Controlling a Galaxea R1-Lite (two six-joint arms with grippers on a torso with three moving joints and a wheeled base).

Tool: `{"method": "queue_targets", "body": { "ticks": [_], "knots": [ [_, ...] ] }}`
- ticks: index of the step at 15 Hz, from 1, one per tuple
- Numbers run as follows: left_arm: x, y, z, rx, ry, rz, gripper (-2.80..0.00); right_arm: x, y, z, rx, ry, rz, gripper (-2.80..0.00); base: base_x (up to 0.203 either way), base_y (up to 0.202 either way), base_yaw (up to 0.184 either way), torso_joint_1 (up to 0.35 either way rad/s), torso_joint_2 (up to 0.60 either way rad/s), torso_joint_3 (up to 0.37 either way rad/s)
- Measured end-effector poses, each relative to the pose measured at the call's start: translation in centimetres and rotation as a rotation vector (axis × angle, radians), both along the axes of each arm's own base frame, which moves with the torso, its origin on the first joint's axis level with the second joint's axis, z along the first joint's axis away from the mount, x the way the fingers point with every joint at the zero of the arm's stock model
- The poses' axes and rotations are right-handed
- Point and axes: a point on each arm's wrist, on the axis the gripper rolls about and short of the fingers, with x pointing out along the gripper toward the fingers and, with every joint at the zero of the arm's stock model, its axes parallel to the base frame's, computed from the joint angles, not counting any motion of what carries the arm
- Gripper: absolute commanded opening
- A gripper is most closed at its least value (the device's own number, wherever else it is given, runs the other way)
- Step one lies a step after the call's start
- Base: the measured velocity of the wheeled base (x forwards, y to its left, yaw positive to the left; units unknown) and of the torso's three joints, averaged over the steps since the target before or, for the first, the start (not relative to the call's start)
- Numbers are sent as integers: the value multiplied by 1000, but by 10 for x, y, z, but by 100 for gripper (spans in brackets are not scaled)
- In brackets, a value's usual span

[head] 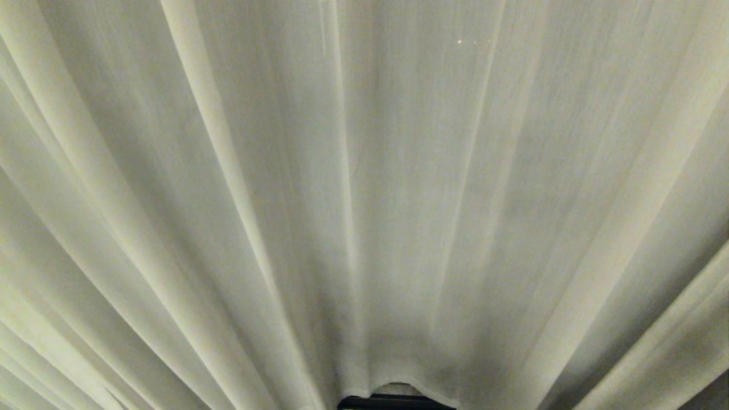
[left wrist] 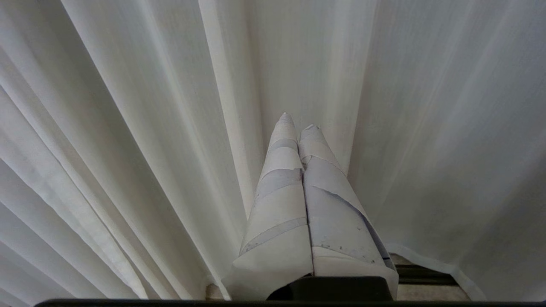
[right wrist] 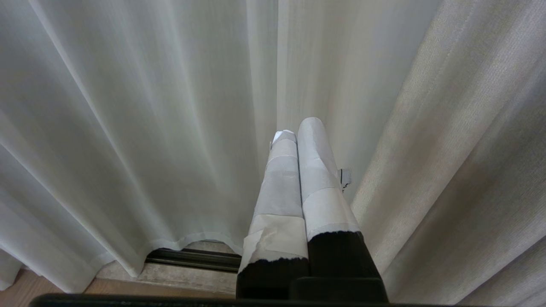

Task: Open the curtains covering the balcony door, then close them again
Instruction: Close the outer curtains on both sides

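Cream-white sheer curtains [head: 364,188] hang in long pleats and fill the head view; neither arm shows there. The balcony door is hidden behind the fabric. Only its dark bottom track [head: 393,402] peeks out under the hem. My left gripper [left wrist: 298,121], its fingers wrapped in white tape, is shut with nothing between them and points at the sheer curtain [left wrist: 149,128]. My right gripper [right wrist: 298,128], also taped, is shut and empty. It faces the sheer curtain [right wrist: 149,128], with a thicker grainy curtain panel [right wrist: 460,149] right beside it.
Under the curtain hem lie the dark door track [right wrist: 192,258] and a pale stone sill [right wrist: 170,275]. A strip of wooden floor [right wrist: 25,290] shows at the near corner. The track [left wrist: 422,273] also shows in the left wrist view.
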Motion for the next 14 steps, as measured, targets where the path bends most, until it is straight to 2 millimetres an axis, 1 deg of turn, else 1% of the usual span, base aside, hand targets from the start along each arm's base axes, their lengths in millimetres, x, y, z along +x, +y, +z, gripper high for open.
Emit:
{"method": "queue_targets", "body": {
  "ticks": [4, 8, 10, 12, 14],
  "knots": [
    [0, 0, 0, 0, 0, 0, -280, 0, 0, 0, -2, 1, -1, -280, 0, 0, 0, 0, 0, 0],
    [0, 0, 0, 0, 0, 0, -280, 0, -1, 0, 37, -2, -30, -280, 0, 0, 0, 0, 0, 0],
    [0, 0, 0, 0, 0, 1, -280, 0, -1, 3, 42, 1, -30, -280, 0, 0, 0, 0, 0, 0],
    [0, 0, 0, 0, 0, 1, -280, 1, -1, 17, 51, 6, -34, -280, 0, 0, 0, 0, 0, 0],
    [0, 0, 0, 0, 0, 1, -280, 6, 0, 42, 70, 24, -68, -280, 0, 0, 0, 0, 0, 0]
  ]
}}
